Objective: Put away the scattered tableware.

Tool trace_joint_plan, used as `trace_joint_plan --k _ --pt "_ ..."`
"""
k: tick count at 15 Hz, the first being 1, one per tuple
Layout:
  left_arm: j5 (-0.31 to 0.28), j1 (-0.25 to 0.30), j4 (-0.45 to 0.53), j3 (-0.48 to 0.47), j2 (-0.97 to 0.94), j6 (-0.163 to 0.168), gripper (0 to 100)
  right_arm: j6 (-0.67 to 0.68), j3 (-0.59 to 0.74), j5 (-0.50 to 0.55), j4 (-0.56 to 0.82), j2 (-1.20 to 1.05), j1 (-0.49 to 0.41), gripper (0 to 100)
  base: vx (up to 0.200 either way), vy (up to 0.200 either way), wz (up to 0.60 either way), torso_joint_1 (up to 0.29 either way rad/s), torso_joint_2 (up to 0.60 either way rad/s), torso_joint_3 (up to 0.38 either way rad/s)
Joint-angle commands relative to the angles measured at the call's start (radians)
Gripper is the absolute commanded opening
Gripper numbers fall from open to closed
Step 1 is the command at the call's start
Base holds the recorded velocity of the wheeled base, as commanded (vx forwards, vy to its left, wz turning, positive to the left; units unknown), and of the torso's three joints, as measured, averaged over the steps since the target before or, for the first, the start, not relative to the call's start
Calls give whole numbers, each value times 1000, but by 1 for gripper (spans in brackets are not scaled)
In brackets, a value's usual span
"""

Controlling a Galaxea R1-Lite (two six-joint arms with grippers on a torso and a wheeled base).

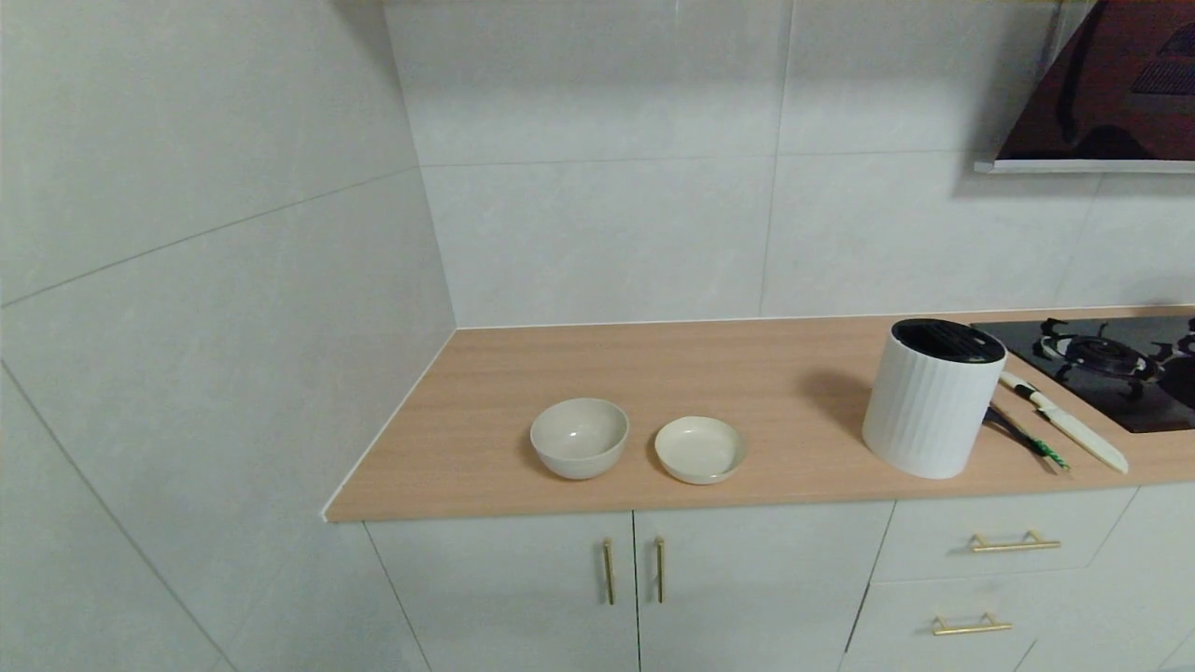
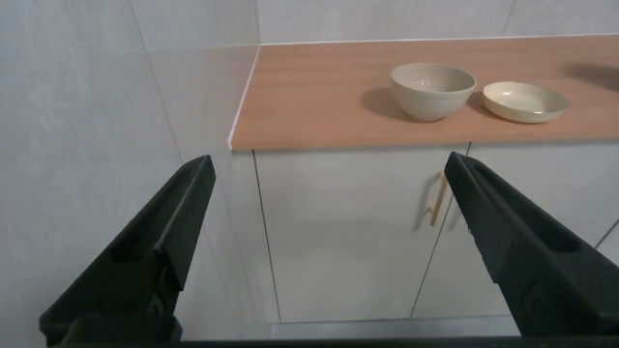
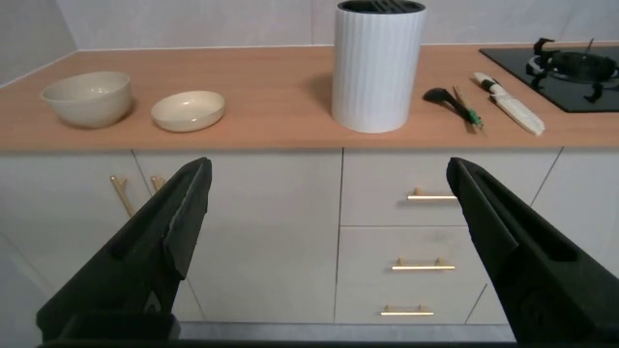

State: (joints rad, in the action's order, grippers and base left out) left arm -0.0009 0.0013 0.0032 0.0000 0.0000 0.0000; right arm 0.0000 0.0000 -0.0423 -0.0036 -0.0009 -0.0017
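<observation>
The left gripper [image 2: 326, 164] is released, its two dark fingers [image 2: 164, 242] spread wide with nothing between them, and it hangs out in front of the white cabinet doors [image 2: 348, 232], apart from the counter [image 1: 747, 373]. The right gripper [image 3: 329, 166] is the same, jaws parted and empty, facing the drawers [image 3: 387, 184] with their brass pulls. Up on the wood-grain counter, towards its left end and near the front edge, sits a deep cream bowl [image 1: 579, 437], upright. Just beside it on the right, close but not touching, is a shallow cream dish [image 1: 699, 449]. Farther right, well apart from those two, stands a tall white ribbed holder [image 1: 932, 399] with a dark slotted top. On its right side lie two pieces flat on the counter: a dark utensil [image 1: 1025, 437] with a green-striped handle, one end tucked close to the holder's base, and a pale-bladed knife [image 1: 1064, 425] next to it, both slanting towards the front edge. Past them the black gas hob [image 1: 1148, 392] is set into the counter, its near corner just beside the knife. Pale tiled wall [image 1: 597, 187] runs along the back and round the left corner, and a dark range hood [image 1: 1102, 93] juts out above the hob.
</observation>
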Motion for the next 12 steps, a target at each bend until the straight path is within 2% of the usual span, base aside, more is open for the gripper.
trace_joint_plan --k 1,6,12 --pt "-1 0 0 0 0 0 100 0 0 -1 -1 1 0 100 0 0 0 0 0 0" --pt "-1 0 0 0 0 0 100 2 0 1 -1 1 0 100 0 0 0 0 0 0" --pt "-1 0 0 0 0 0 100 2 0 1 -1 1 0 100 0 0 0 -158 343 182"
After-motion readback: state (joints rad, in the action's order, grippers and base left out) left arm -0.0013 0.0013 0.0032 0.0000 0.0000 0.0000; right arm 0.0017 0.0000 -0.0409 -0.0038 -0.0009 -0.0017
